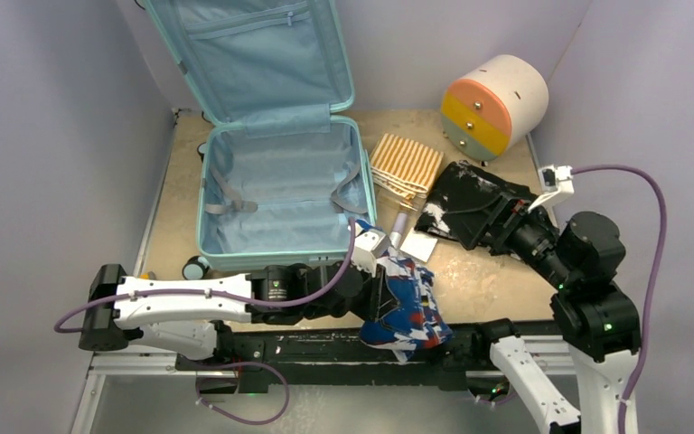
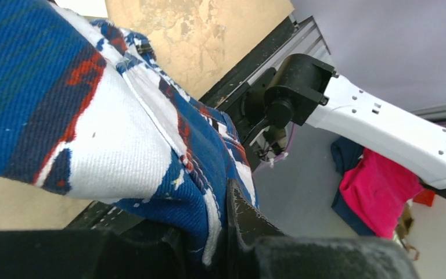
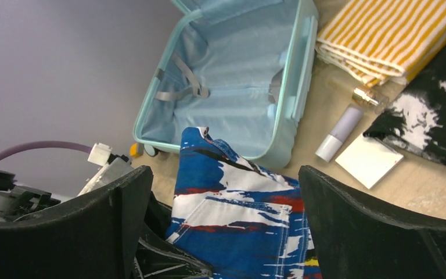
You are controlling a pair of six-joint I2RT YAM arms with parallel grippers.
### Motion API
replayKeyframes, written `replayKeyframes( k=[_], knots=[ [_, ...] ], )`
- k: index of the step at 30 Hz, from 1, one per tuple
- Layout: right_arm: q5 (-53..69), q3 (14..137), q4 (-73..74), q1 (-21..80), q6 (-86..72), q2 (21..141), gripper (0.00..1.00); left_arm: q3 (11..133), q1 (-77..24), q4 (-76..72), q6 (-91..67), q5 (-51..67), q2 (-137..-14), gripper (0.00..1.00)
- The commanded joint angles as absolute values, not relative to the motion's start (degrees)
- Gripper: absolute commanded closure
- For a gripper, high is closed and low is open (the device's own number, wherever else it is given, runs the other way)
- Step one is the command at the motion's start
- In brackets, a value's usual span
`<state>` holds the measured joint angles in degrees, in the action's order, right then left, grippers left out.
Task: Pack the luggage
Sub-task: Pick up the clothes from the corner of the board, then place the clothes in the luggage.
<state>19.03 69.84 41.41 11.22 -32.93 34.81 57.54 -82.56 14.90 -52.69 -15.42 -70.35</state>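
Luggage (image 1: 276,194) open at upper left; left gripper (image 1: 379,291) tight on blue-white-red garment (image 1: 408,315); right gripper (image 3: 223,174) fingers wide apart.

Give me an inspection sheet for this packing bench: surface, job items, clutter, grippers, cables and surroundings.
Surface: tan table, scuffed, with white smears.
Job's things: teal suitcase open, lid upright, nothing packed, straps loose.
Clutter: striped towel, black cloth, lilac tube and white card right of the suitcase; round drawer unit in the back right corner.
Grippers: left gripper shut on a blue patterned garment at the near edge; right gripper open, holding nothing.
Cables: purple cables loop off both arms.
Surroundings: plain pale walls; pink cloth on the floor.
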Motion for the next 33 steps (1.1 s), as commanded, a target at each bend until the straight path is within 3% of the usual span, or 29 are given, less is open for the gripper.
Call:
replayKeyframes(
  k=[1, 10, 18, 24, 33],
  knots=[
    [18.3, 76.2, 42.6, 11.3, -30.7, 34.2, 0.01, 65.7, -83.0, 18.7, -43.0, -19.5, -66.3, 1.0],
    [16.7, 76.5, 42.6, 11.6, -29.9, 33.6, 0.01, 77.3, -82.9, 21.7, -30.8, -28.4, -64.8, 1.0],
    [15.0, 67.0, 39.2, 11.6, -31.8, 27.2, 0.01, 93.1, -80.4, 24.0, -13.0, -35.5, -69.1, 1.0],
    [14.4, 59.8, 38.7, 11.6, -32.3, 24.7, 0.01, 102.9, -62.6, 31.3, -12.2, -24.0, -74.1, 1.0],
    [16.9, 48.7, 34.5, 11.6, -35.4, 22.8, 0.01, 119.8, -46.1, 42.6, -9.9, -10.5, -86.4, 1.0]
  ],
)
